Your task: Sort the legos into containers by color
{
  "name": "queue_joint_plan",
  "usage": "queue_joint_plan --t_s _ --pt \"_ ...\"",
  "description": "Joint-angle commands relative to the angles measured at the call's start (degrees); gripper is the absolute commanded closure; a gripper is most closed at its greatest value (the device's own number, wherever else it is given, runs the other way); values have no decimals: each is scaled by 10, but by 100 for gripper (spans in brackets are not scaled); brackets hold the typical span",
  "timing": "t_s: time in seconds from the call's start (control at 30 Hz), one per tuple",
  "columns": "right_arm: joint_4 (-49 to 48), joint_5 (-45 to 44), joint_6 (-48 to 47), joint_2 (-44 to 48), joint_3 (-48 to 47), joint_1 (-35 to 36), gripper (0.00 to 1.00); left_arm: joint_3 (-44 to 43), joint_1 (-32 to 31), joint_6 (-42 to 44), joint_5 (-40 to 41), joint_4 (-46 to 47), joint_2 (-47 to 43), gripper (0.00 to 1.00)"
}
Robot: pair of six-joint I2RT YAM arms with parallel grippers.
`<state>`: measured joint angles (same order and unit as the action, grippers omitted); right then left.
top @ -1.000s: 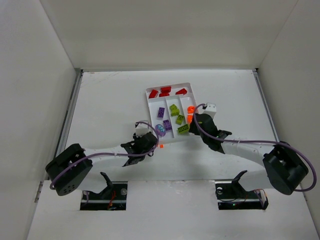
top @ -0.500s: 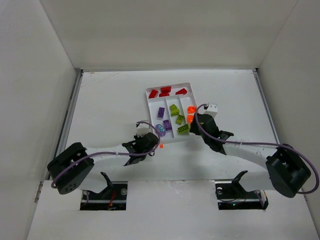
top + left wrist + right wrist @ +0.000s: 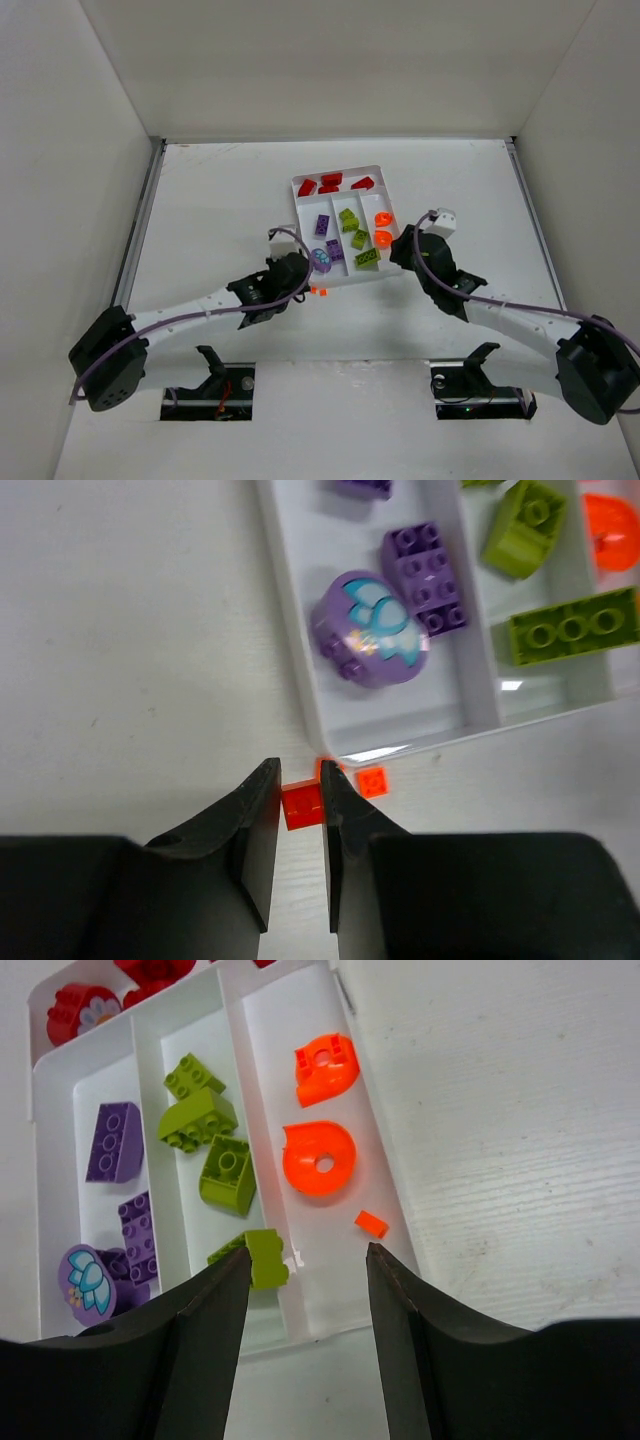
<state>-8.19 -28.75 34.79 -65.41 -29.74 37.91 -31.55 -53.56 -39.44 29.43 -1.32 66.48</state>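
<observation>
Orange brick (image 3: 301, 806) is pinched in your left gripper (image 3: 298, 780), just outside the near-left corner of the tray (image 3: 287, 630), so its home, the orange section (image 3: 330, 1225), lies off to the right, beneath the open-jawed right gripper (image 3: 306, 1252).

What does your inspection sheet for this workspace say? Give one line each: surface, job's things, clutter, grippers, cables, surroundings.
Surface: white table, tray on it.
Job's things: tray holds red legos, purple legos, green legos and orange legos, each colour in its own section; an orange brick and an orange bit lie on the table at its corner.
Clutter: nothing seen.
Grippers: left gripper shut on the orange brick; right gripper open, empty, over the tray.
Cables: purple cable along each arm.
Surroundings: white walls.
</observation>
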Motion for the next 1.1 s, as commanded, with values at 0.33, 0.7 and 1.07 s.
queue_joint_plan --t_s 0.33,0.7,1.07 --pt "-28 -8 58 67 40 -71 82 -324 38 83 -89 125 285 87" --pt "-34 -3 59 86 47 -72 76 -549 64 95 -118 162 520 86" --pt "-39 6 56 98 49 -71 60 -656 67 122 -108 140 602 54"
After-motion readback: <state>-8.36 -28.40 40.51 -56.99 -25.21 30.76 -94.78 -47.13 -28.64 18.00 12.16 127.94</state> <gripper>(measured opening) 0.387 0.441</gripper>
